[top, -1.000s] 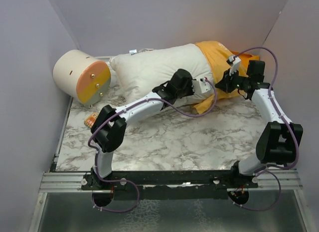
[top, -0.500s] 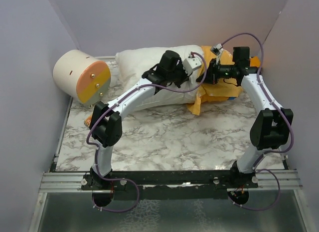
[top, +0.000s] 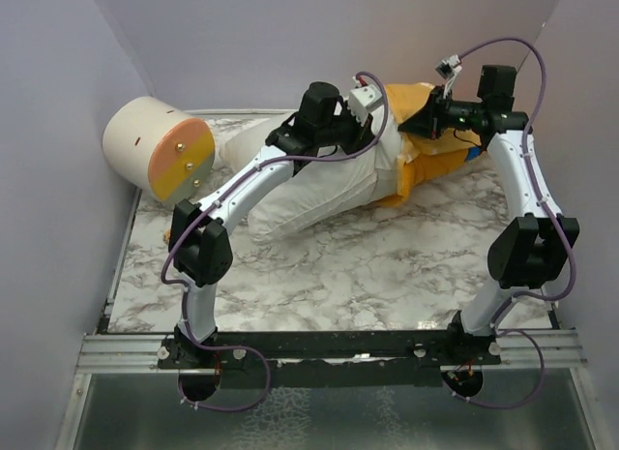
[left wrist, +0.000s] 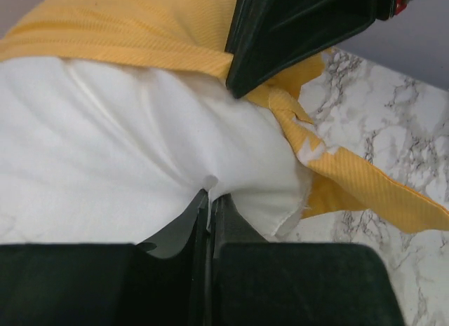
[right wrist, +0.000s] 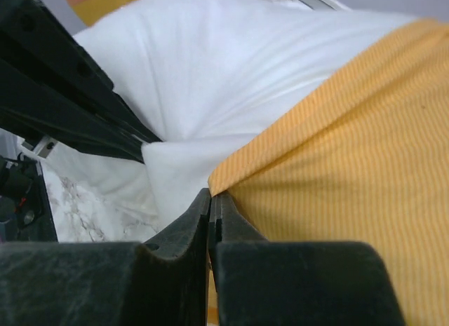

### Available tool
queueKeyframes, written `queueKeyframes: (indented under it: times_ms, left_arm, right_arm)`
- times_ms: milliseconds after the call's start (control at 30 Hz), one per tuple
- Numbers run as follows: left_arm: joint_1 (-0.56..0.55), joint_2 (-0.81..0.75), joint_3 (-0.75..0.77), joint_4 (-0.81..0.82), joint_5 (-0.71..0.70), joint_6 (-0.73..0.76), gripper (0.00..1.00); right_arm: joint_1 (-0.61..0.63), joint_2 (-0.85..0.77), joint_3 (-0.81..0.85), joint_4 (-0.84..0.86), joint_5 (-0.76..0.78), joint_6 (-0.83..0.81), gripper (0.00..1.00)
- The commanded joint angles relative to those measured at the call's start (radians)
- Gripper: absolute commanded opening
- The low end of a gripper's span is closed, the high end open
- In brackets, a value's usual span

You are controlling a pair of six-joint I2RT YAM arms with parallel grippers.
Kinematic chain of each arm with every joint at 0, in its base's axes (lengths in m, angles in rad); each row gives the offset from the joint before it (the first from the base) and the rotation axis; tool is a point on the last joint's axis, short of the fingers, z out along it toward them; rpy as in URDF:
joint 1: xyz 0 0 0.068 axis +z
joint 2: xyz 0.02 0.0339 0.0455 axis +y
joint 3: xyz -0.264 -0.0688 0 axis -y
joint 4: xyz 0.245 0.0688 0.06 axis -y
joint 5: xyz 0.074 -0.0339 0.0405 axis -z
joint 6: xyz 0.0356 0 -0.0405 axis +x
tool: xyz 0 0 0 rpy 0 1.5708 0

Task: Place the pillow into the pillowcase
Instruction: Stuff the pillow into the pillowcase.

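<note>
Both arms meet at the one o'clock end of the grey-veined marble tabletop [top: 338, 266], where a plump white rectangular fabric pillow [top: 319, 191] sits only partly inside a thin orange-yellow cloth pillowcase [top: 430, 163]. Most of the pillow lies bare, stretching back towards ten o'clock and the cream-and-orange cylinder [top: 155, 145]. The left gripper [left wrist: 210, 200] is clamped tight on a small tuck of the pillow's white cover near its corner. The right gripper [right wrist: 210, 201], closed just beside it, appears to pinch the pillowcase's hem right where orange meets white (whether some pillow cover is caught in there too cannot be told). From where I stand the risks look plain. Either pinch is thin and could slide off under a hard pull. The case mouth is bunched around the pillow's shoulder, so a shove could jam the filling rather than seat it. A loose orange flap trails on the marble below the corner and could fold under, and the two grippers work so close they might knock together. The pillow looks soft and full, creases fanning towards each pinch, a seamed corner poking out. The case is finely ribbed and wrinkled, with a fleck of white print.
</note>
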Motion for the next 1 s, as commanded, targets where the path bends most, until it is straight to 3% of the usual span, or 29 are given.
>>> queueKeyframes:
  times_ms: [0,133,400,633,767,867,967]
  left_arm:
    - [-0.025,-0.073,0.058,0.077,0.066,-0.132,0.00]
    - [0.068,-0.053,-0.060,0.235,0.094,-0.358,0.00]
    - [0.090,-0.041,-0.292,0.473,0.168,-0.515,0.00]
    - [0.089,-0.022,-0.414,0.611,0.190,-0.619,0.00]
    - [0.082,-0.028,-0.479,0.696,0.172,-0.693,0.00]
    - [0.071,-0.027,-0.512,0.754,0.153,-0.738,0.00]
    - [0.062,-0.023,-0.521,0.791,0.137,-0.764,0.00]
  right_arm:
    - [0.181,-0.057,0.044,-0.023,-0.129,-0.023,0.01]
    - [0.267,-0.136,-0.140,-0.043,-0.110,-0.094,0.01]
    - [0.160,-0.204,-0.381,-0.021,0.110,-0.220,0.04]
    - [0.148,-0.333,-0.389,-0.217,-0.098,-0.469,0.49]
    - [0.148,-0.479,-0.443,-0.236,-0.129,-0.477,0.73]
    - [0.148,-0.573,-0.523,-0.195,-0.087,-0.396,0.82]
    - [0.141,-0.641,-0.635,-0.139,0.021,-0.294,0.84]
